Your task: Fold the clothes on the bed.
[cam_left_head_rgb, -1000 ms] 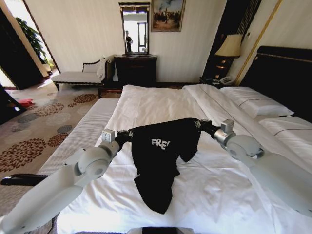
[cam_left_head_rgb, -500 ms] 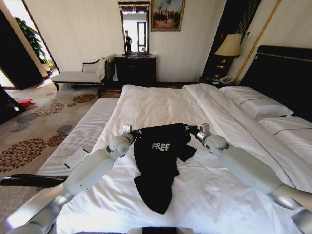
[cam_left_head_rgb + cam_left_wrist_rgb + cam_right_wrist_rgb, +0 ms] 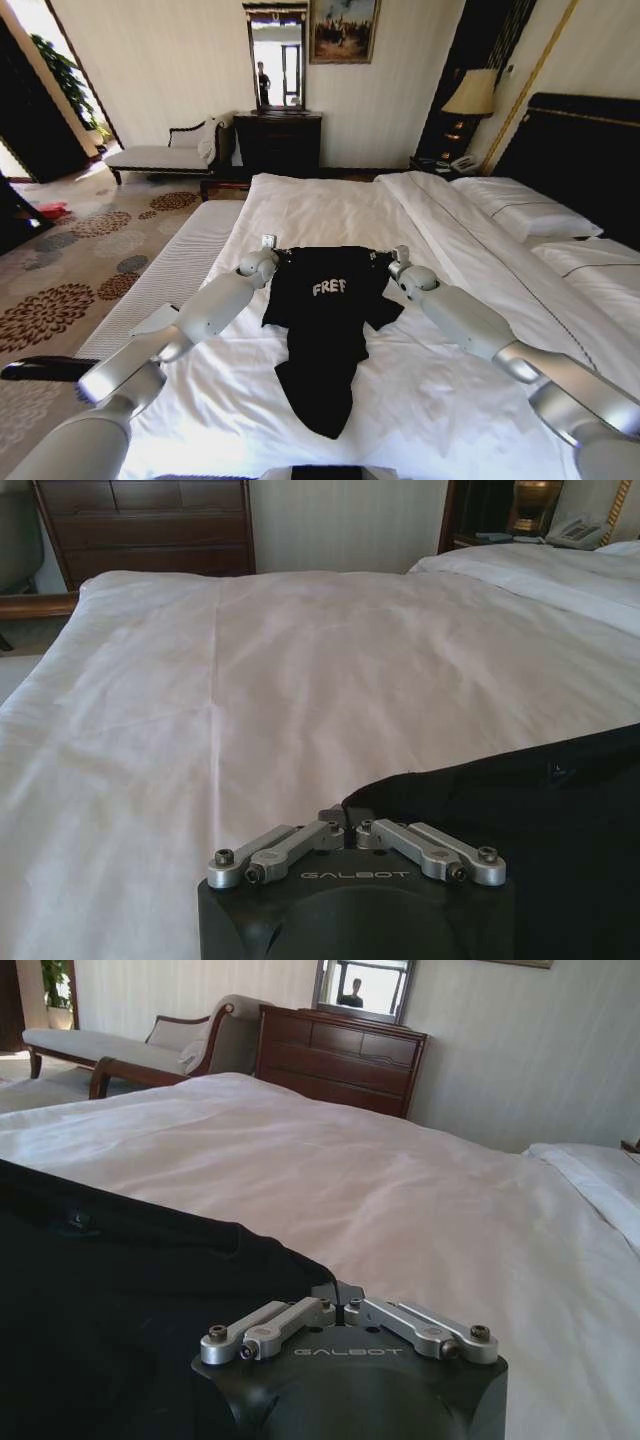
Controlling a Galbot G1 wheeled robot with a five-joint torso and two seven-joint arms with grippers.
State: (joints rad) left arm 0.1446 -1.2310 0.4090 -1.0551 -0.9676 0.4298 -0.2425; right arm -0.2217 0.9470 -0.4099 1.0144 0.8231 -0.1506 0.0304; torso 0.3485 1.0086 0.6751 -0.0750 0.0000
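T-shirt (image 3: pixel 325 325): black, white lettering on chest, spread lengthwise on the white sheet of the bed (image 3: pixel 300 205), near the middle; lower part bunched and narrowed toward the robot.
Left gripper (image 3: pixel 277 256): at the shirt's left shoulder corner, fingers clenched on the fabric edge (image 3: pixel 345 825).
Right gripper (image 3: pixel 385 258): at the opposite shoulder corner, fingers pinched on the cloth (image 3: pixel 335 1300).
Arms: both stretched forward, low over the sheet.
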